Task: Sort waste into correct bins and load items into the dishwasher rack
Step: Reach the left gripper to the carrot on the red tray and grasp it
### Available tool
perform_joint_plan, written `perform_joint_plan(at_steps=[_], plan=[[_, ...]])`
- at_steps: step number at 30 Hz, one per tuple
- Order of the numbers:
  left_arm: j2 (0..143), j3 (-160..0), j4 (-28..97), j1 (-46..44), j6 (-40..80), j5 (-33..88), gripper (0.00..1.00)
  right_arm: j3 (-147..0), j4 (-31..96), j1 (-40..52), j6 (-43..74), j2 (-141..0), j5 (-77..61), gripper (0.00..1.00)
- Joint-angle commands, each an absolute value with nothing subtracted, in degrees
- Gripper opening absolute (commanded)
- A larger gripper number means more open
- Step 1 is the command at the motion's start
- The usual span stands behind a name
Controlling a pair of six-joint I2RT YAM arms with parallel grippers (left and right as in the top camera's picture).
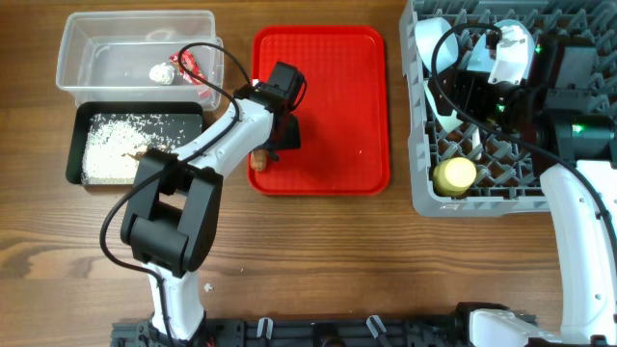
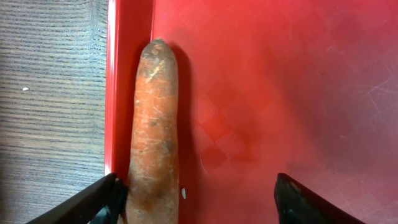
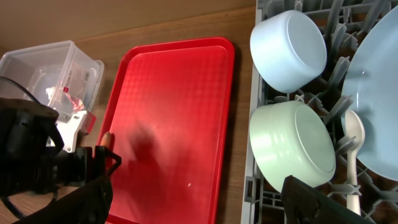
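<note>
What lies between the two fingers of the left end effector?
In the left wrist view, a small orange carrot lies there, to one side, along the rim of the flat red plastic tray; otherwise bare tray.

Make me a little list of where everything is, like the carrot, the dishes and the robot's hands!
carrot: lying on the red tray, along its left rim
left hand: open, carrot between its fingers, not gripped
right hand: open, holding nothing
clear tub: wrapper and tissue inside
black tray: rice inside
rack: white bowl, greenish bowl, plate, spoon, yellow cup
</note>
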State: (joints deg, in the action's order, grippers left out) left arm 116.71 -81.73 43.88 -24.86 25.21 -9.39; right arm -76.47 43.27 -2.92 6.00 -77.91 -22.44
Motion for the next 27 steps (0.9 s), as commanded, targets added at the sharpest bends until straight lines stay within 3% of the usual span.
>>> perform_joint_plan(at_steps=[1, 8, 14, 20, 23, 27], plan=[[118.32, -81.52, 43.97, -25.02, 26.17, -8.40, 0.73, -77.19, 43.29, -2.85, 5.98, -78.22, -21.80, 0.89], [118.32, -81.38, 44.53, -25.02, 26.17, -6.90, 0.54, -77.19, 43.29, -2.85, 6.00, -78.22, -21.80, 0.89], [118.32, -81.38, 46.87, -25.02, 26.13, -5.41, 0.68, -77.19, 43.33, -2.85, 5.93, -78.22, -21.65, 0.89], [118.32, -81.36, 49.54, -25.02, 25.91, -5.39, 0.66, -77.19, 43.33, -2.85, 5.96, -78.22, -20.53, 0.89], [118.32, -81.36, 49.45, -25.02, 25.91, -5.39, 0.59, -77.19, 43.35, -2.85, 5.96, -78.22, -20.53, 0.89], [118.32, -81.36, 49.01, -25.02, 25.93, -5.41, 0.35, -77.19, 43.38, -2.85, 5.96, -78.22, -20.51, 0.89]])
